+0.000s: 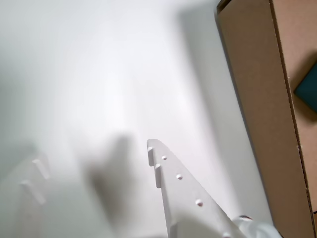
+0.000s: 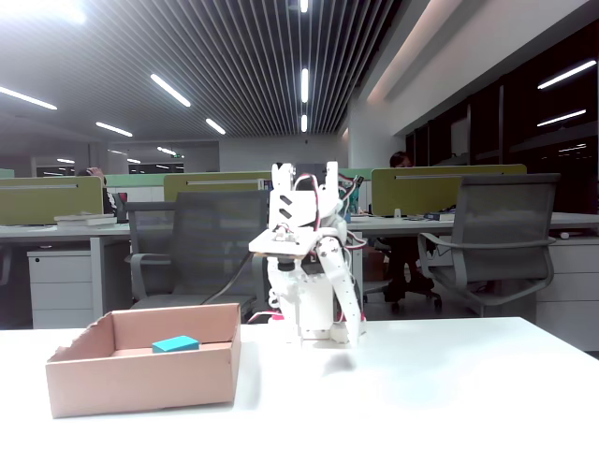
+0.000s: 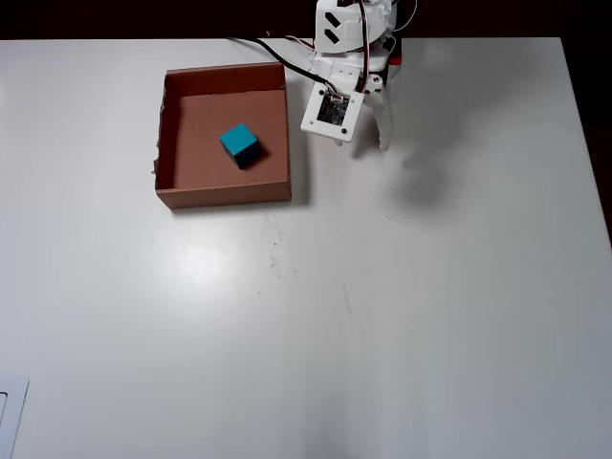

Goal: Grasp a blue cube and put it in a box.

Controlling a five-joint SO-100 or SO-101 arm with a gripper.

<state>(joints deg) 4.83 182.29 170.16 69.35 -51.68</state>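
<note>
The blue cube [image 3: 239, 143] lies inside the tan cardboard box [image 3: 225, 195], near the box's middle. In the fixed view the cube [image 2: 176, 343] shows over the box's front wall [image 2: 140, 379]. In the wrist view a corner of the cube [image 1: 309, 87] shows at the right edge, behind the box wall [image 1: 257, 99]. My gripper [image 3: 375, 134] is folded back near the arm's base, to the right of the box and apart from it. Its jaws stand apart and hold nothing [image 1: 94, 153]. It hangs just above the table [image 2: 348, 332].
The white table [image 3: 382, 306] stretches in front of and to the right of the box. Black and red cables [image 3: 277, 48] run from the arm's base behind the box. A white sheet corner [image 3: 10, 411] lies at the lower left. Office chairs and desks stand behind the table.
</note>
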